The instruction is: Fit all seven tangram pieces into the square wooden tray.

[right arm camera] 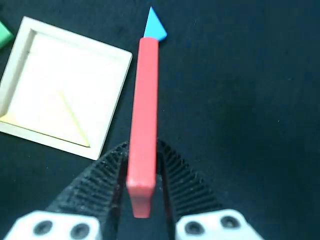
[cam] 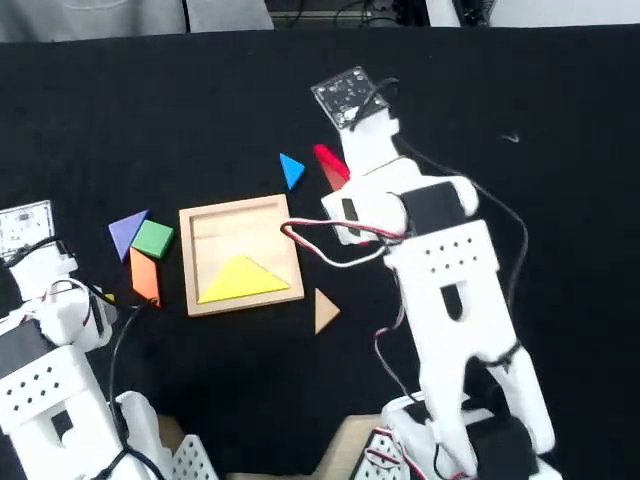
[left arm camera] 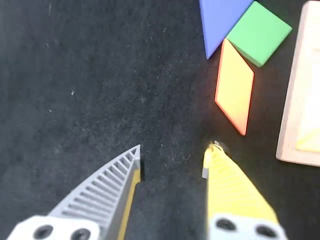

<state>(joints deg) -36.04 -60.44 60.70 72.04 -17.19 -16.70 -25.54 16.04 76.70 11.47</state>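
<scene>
Right wrist view: right tool [right arm camera: 142, 165] clamps red piece [right arm camera: 144, 100]; left wrist view: left tool [left arm camera: 175, 150] spread, near orange piece [left arm camera: 235, 92].

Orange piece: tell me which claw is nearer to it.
Left. The left claw is open above the cloth just beside the orange piece; the right claw, shut on the red piece, is across the tray from it.

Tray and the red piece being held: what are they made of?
The tray looks like bare, pale wood: light tan with a matte raised rim. The red piece is a thick slab, smooth and evenly coloured, likely painted wood, though plastic can't be ruled out.
</scene>
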